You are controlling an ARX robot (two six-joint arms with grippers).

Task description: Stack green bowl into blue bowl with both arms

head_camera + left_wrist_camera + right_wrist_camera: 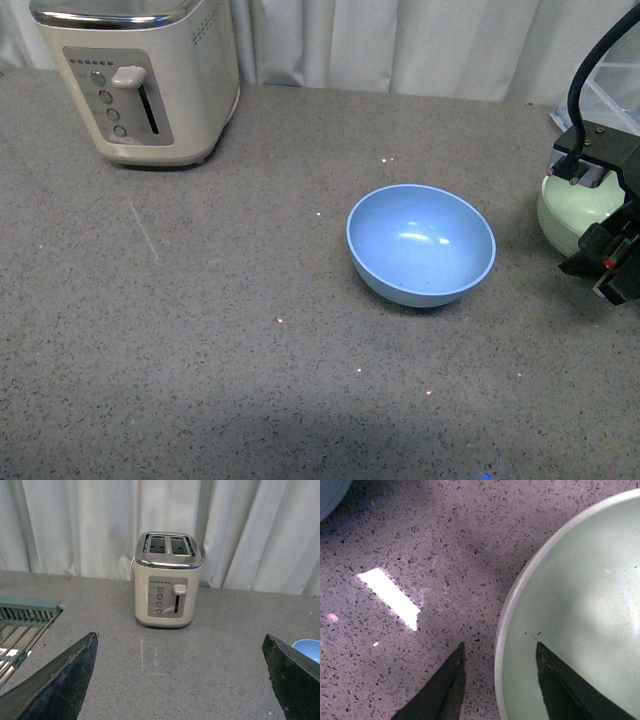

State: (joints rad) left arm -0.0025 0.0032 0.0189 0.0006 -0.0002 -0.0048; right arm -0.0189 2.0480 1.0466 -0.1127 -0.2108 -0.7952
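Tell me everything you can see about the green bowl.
The green bowl is round, pale mint and matte with a smooth rim, and looks like plastic. It sits upright on the speckled grey counter, right of the blue bowl and apart from it. Nothing shows inside it. The right end effector half hides it in the front view and straddles its rim, closing: one finger inside, one outside, neither clearly touching.

right arm (610, 150): black, boxy; cable (590, 70): black, curved; end effector fingers (445, 690): dark tapered wedges
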